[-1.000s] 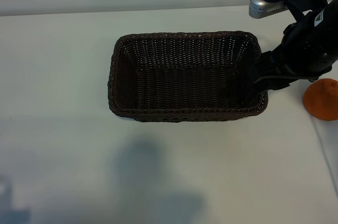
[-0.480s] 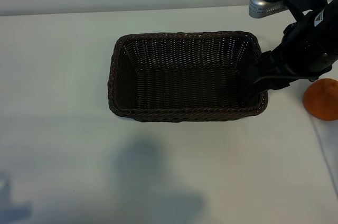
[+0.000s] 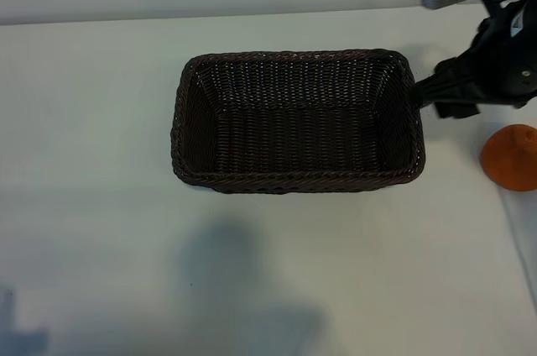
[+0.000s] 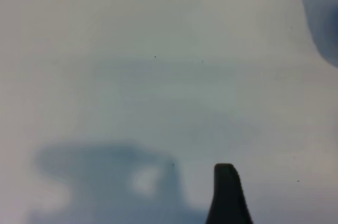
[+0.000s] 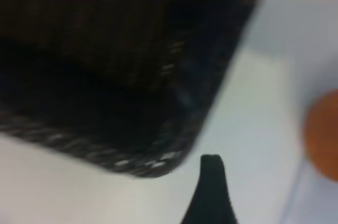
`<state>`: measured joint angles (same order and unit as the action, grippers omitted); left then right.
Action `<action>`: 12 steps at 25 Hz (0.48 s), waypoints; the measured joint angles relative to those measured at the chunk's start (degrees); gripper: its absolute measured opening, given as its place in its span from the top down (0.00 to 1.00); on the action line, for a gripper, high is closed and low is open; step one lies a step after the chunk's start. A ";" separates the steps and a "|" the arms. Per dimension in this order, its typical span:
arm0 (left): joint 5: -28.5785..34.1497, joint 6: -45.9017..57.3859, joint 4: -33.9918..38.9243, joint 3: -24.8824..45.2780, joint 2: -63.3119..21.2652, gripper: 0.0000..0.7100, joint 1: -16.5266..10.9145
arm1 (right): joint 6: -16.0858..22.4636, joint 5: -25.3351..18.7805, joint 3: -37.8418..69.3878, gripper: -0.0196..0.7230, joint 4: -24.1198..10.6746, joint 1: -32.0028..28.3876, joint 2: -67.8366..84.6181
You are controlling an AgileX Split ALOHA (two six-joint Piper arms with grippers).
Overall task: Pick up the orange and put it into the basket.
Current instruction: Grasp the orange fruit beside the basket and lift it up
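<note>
The dark brown woven basket stands empty in the middle of the white table. The orange lies on the table to its right, a short gap from the basket's right end. My right gripper hovers just off that right end, behind and to the left of the orange, touching neither. In the right wrist view one dark finger shows past a basket corner, with the orange off to the side; the gripper is open and empty. One finger of my left gripper shows over bare table, open.
The table's far edge meets a pale wall behind the basket. A soft shadow lies on the table in front of the basket. A faint slanted line crosses the table in front of the orange.
The right arm has moved back and to the right, away from the basket's right front corner. Basket and orange have not moved.
</note>
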<state>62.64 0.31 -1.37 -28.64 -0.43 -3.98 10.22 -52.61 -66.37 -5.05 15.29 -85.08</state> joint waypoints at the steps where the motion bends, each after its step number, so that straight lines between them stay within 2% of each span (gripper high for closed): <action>1: 0.00 0.00 0.00 0.00 -0.07 0.30 0.00 | 1.41 0.00 0.00 0.23 -1.59 -0.53 -0.44; 4: 0.00 0.00 0.00 0.00 -0.07 0.30 0.00 | 3.59 0.28 0.00 0.23 -3.75 -3.36 -2.98; 7: 0.00 -0.31 0.02 0.00 -0.07 0.30 0.24 | 3.94 0.45 0.00 0.23 -4.01 -7.08 -6.43; 12: 0.00 0.00 0.02 0.00 -0.07 0.30 3.44 | 3.95 0.87 -0.05 0.23 -3.90 -11.02 -10.99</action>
<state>62.64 0.31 -1.35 -28.64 -0.50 -0.54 14.17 -51.74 -66.42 -8.94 4.27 -96.07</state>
